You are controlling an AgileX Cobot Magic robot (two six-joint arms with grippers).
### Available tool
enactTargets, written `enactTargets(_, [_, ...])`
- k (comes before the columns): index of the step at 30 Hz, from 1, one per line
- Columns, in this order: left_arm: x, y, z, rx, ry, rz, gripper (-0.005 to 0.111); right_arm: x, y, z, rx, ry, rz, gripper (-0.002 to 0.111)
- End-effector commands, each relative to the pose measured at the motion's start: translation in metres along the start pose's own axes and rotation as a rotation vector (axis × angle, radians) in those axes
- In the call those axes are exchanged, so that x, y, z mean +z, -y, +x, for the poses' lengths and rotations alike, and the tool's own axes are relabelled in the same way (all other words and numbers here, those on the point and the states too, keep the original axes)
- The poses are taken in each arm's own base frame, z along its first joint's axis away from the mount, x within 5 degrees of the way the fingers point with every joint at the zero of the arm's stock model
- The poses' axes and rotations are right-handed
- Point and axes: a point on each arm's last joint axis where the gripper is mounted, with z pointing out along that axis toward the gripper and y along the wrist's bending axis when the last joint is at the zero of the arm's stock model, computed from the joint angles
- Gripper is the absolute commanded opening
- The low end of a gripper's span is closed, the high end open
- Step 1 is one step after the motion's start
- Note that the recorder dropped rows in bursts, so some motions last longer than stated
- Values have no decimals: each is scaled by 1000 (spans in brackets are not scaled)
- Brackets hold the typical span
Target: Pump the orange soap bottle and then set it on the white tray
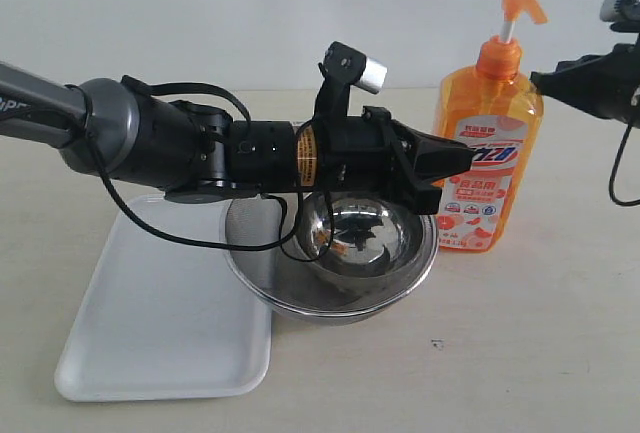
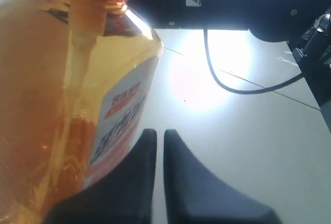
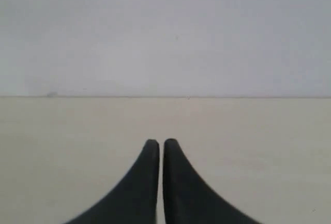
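Note:
The orange soap bottle stands upright on the table at the right, its orange pump head raised on a white stem. My left gripper is shut and empty, its tip right at the bottle's label. In the left wrist view the bottle fills one side beside the shut left gripper. My right gripper is shut and empty, its tip close to the bottle's shoulder; its wrist view shows the shut gripper over bare table. The white tray lies flat at the left.
A round steel bowl inside a larger bowl stands between the tray and the bottle, under my left arm. A black cable hangs from the right arm. A plain wall runs behind the table.

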Motion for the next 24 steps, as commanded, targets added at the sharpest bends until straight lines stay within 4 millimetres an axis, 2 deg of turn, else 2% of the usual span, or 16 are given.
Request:
enactTargets(1, [1, -1, -1, 2, -5, -22, 5, 4, -8, 1, -28, 4, -23, 0])
enactTargets(6, [1, -1, -2, -1, -4, -24, 5, 4, -8, 5, -48, -37, -16, 0])
enactTargets(11, [1, -1, -2, -4, -1, -27, 5, 5, -6, -10, 19, 96, 1, 0])
enactTargets(13, [1, -1, -2, -4, -1, -27, 5, 12, -4, -6, 20, 83, 5, 0])
enactTargets(18, [1, -2, -3, -11, 9, -35, 5, 27, -14, 5, 16, 90, -34, 0])
enactTargets(24, [1, -2, -3, -11, 9, -35, 5, 37, -25, 6, 4, 90, -66, 0])
